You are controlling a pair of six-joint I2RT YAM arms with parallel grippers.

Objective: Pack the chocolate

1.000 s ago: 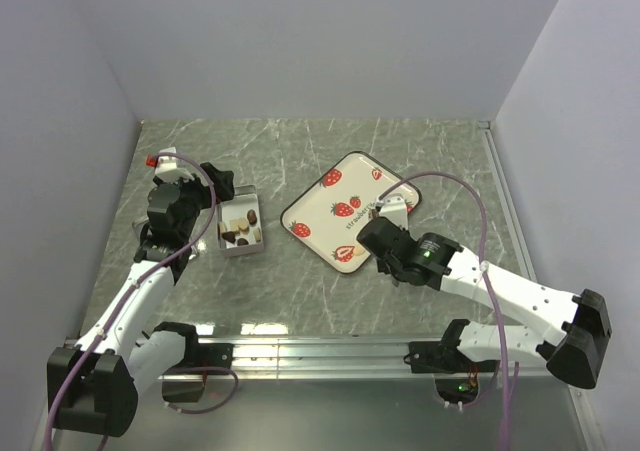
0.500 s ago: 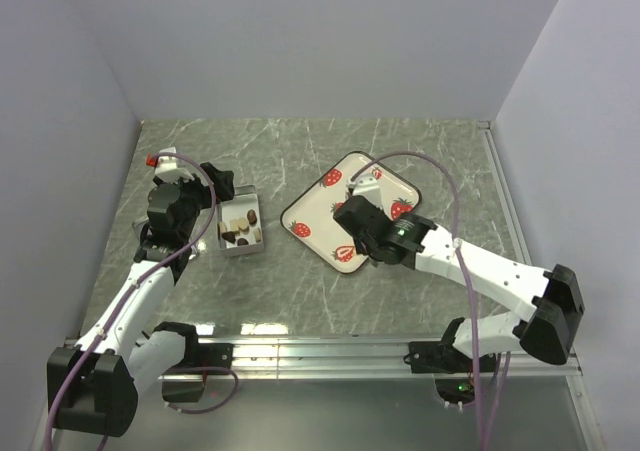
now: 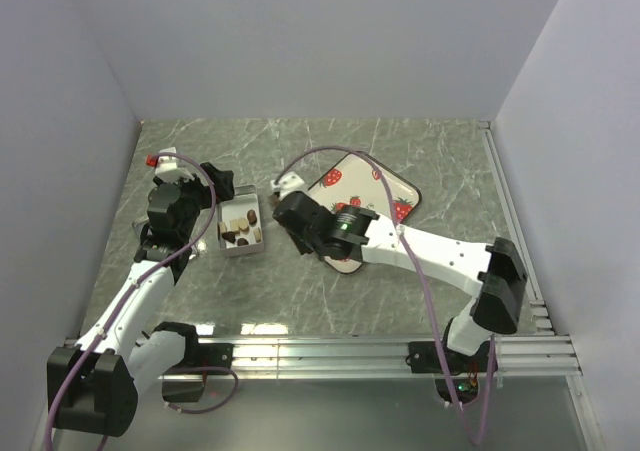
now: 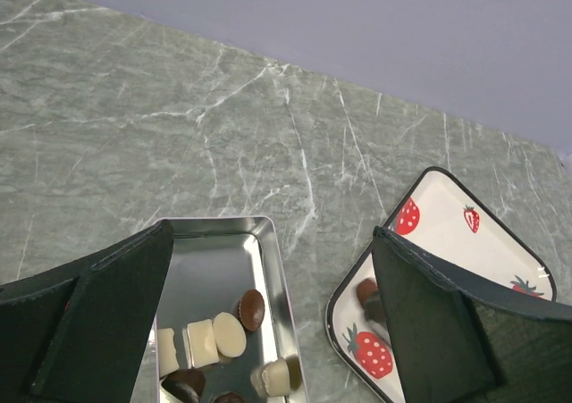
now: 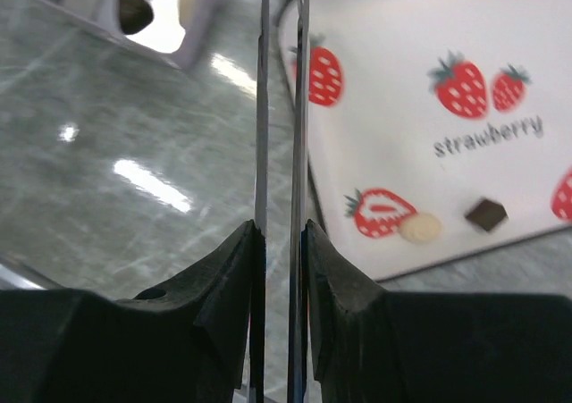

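Most chocolates [image 3: 238,228] lie strewn along the tin [image 3: 246,202], whose long axis runs near to far, left of the strawberry tray [image 3: 385,186]. The right gripper [image 5: 279,108] hovers beside the tin, pinched nearly shut, its load unseen. The left gripper [image 4: 273,233] gapes empty.

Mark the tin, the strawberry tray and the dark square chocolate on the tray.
tin [image 4: 213,264]: left wrist view, bare shiny floor.
strawberry tray [image 5: 384,126]: right wrist view, bare white surface.
dark chocolate [image 5: 486,214]: right wrist view, middle of the square piece.
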